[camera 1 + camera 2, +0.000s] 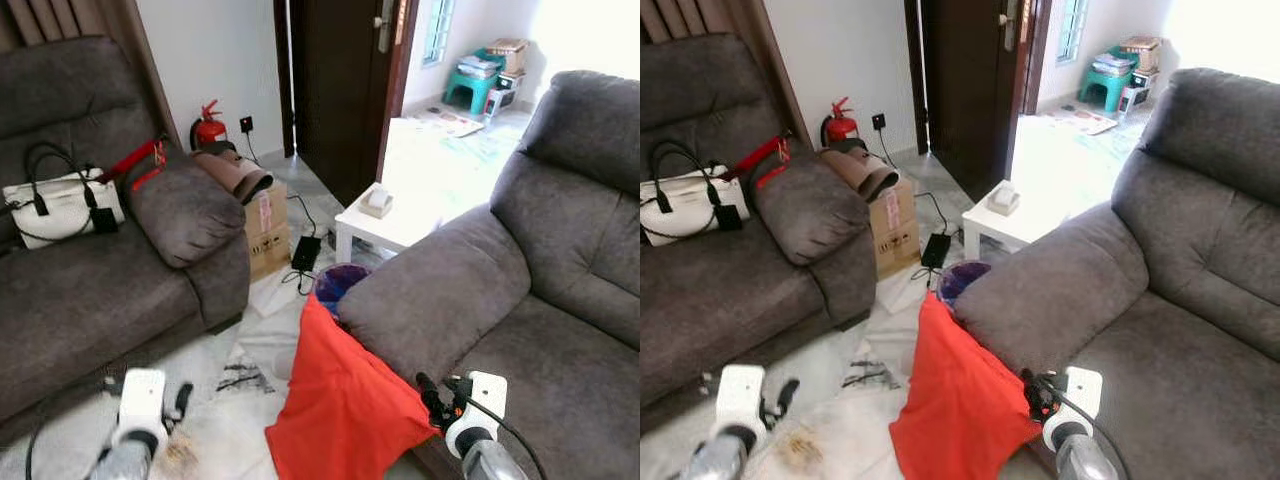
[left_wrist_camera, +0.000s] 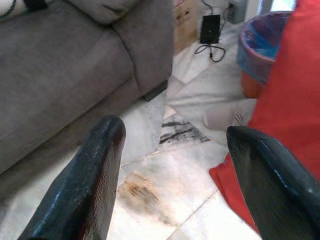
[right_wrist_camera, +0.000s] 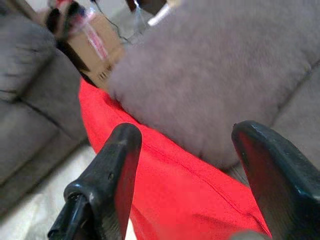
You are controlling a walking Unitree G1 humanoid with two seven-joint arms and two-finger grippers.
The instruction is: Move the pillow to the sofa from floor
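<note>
Red pillow (image 1: 340,400) stands on the floor (image 1: 230,420), leaning against the right sofa's (image 1: 560,330) armrest. Both the right gripper (image 3: 187,165), just beside it, and left gripper (image 2: 172,165) gape wide, empty. Best close in from both sides, squeeze the edges, then lift clear of the armrest.

Bright daylight admitted through the open doorway (image 1: 470,110) beyond the dark door (image 1: 335,90), floor there washed out by glare, sofas left in softer shade, head views blurred around the left gripper, right wrist view blurred, near black fingers (image 2: 85,185) thrown out of focus
</note>
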